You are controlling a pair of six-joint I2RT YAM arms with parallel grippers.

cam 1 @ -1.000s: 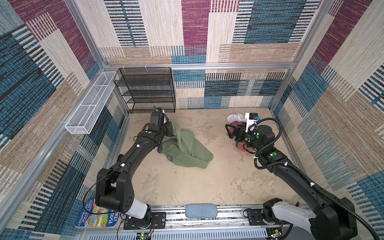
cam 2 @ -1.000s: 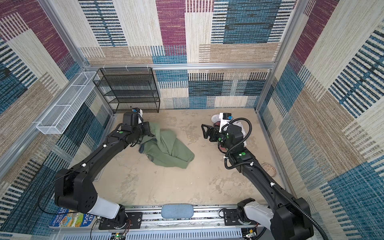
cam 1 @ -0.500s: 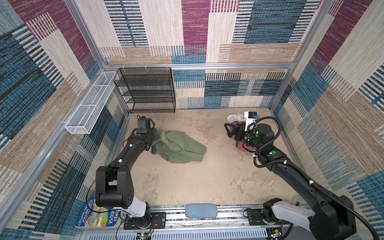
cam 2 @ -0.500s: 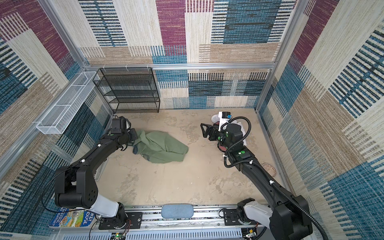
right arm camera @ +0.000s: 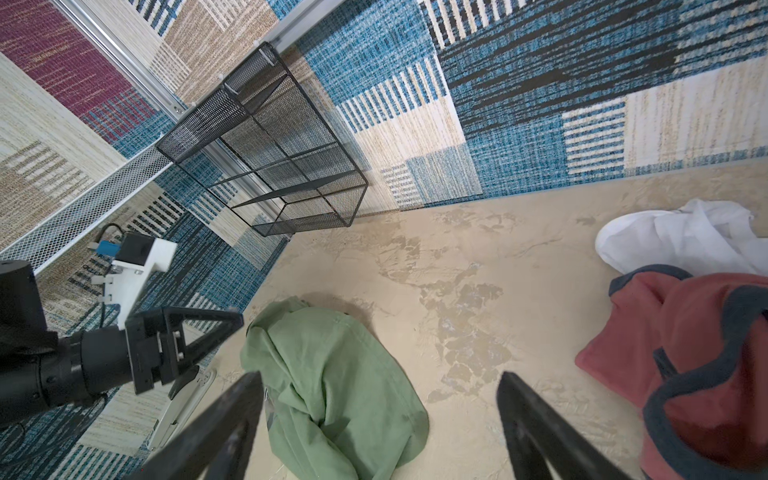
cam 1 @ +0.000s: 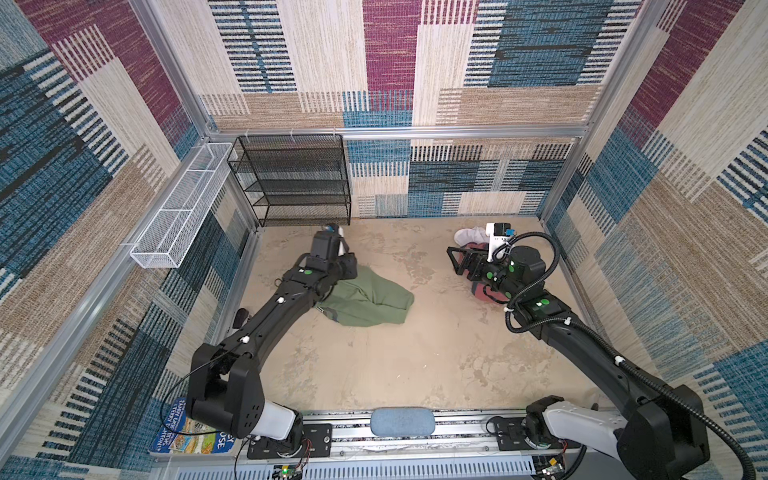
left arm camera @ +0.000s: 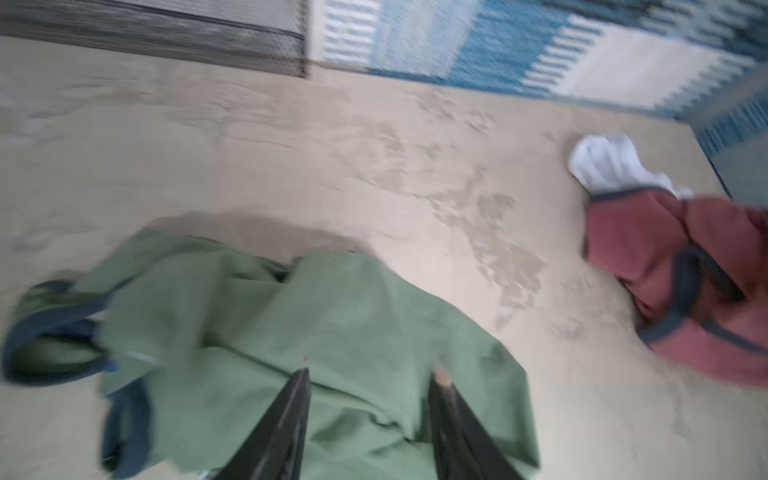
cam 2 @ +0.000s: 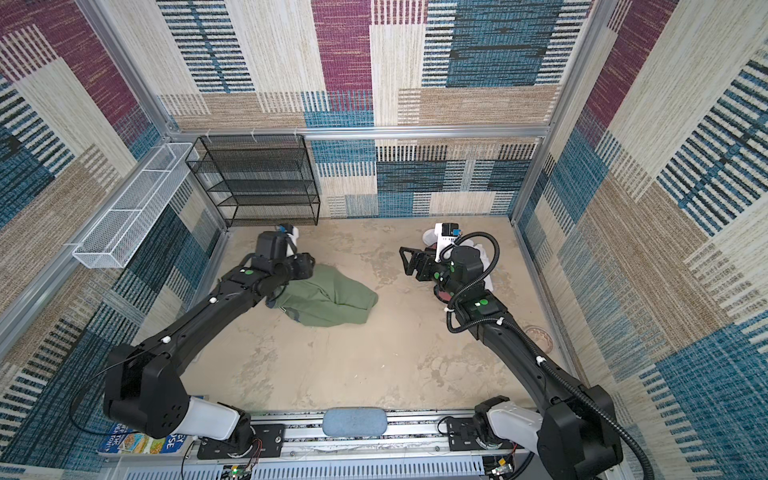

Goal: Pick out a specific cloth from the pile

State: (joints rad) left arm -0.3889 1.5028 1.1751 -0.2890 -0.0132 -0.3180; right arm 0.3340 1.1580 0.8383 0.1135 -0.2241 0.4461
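Note:
The cloth (cam 1: pixel 370 303) (cam 2: pixel 332 299), olive green with dark blue-grey trim, lies crumpled on the floor left of centre. My left gripper (left arm camera: pixel 372 372) hovers over its back left edge (cam 1: pixel 351 270), fingers apart, nothing between them. The pile sits at the back right: a white garment (cam 1: pixel 469 237) (right arm camera: pixel 673 237) and a rust-red one with blue trim (cam 1: pixel 484 291) (right arm camera: pixel 685 340), clear of the cloth. My right gripper (cam 1: pixel 455 259) (right arm camera: pixel 379 374) hangs open and empty beside the pile, pointing toward the cloth (right arm camera: pixel 332 386).
A black mesh shelf (cam 1: pixel 291 178) stands against the back wall at the left. A white wire basket (cam 1: pixel 178 208) hangs on the left wall. Carpeted walls close in three sides. The arm rail with a grey-blue pad (cam 1: pixel 402 420) runs along the front.
My left gripper has opened and let go of the cloth, which was lifted a second ago and now lies crumpled, a little further left. The right arm has not moved.

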